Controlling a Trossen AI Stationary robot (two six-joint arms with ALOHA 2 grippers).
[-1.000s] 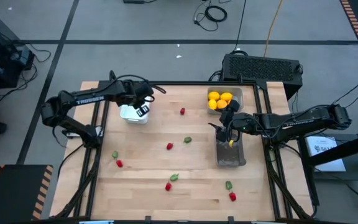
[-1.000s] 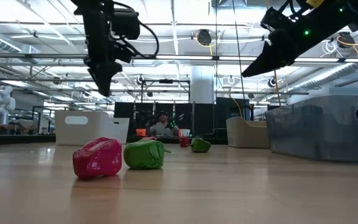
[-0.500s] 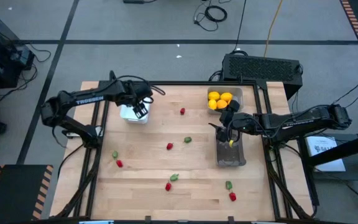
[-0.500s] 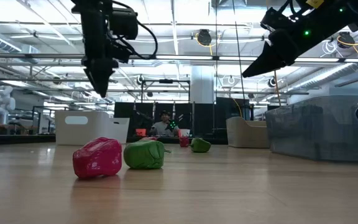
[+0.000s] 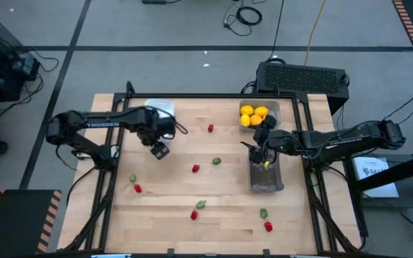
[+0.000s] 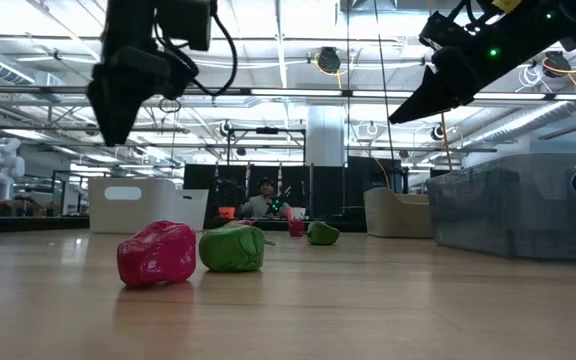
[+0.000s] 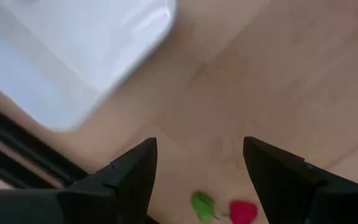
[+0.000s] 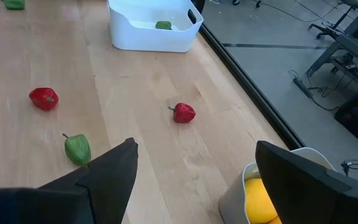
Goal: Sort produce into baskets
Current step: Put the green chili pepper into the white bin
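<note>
I have the left hand [image 5: 160,150] over bare wood, just off the white basket [image 5: 158,109] that sits by the far-left corner of the tabletop. Its fingers [image 7: 129,174] are spread with nothing between them. The left wrist view looks down past them at a green piece [image 7: 202,205] and a red piece [image 7: 242,212] lying close together, which I take for the pair near the left edge.

The right hand [image 5: 262,152] hangs spread and empty above the dark grey basket [image 5: 267,177] near the right edge. The lemons [image 5: 253,115] sit in the pale grey basket [image 5: 273,112] at the far-right corner.

One green piece [image 8: 163,25] already lies in the white basket, so I judge greens belong there. My next pick with the left hand would be the green of that pair.

To do it well, I would:
- centre the open fingers over the green alone, since the red is just beside it;
- turn the wrist so neither finger lands on the red;
- come straight down before closing.

The other loose pieces lie mid-tabletop and along the near edge.
</note>
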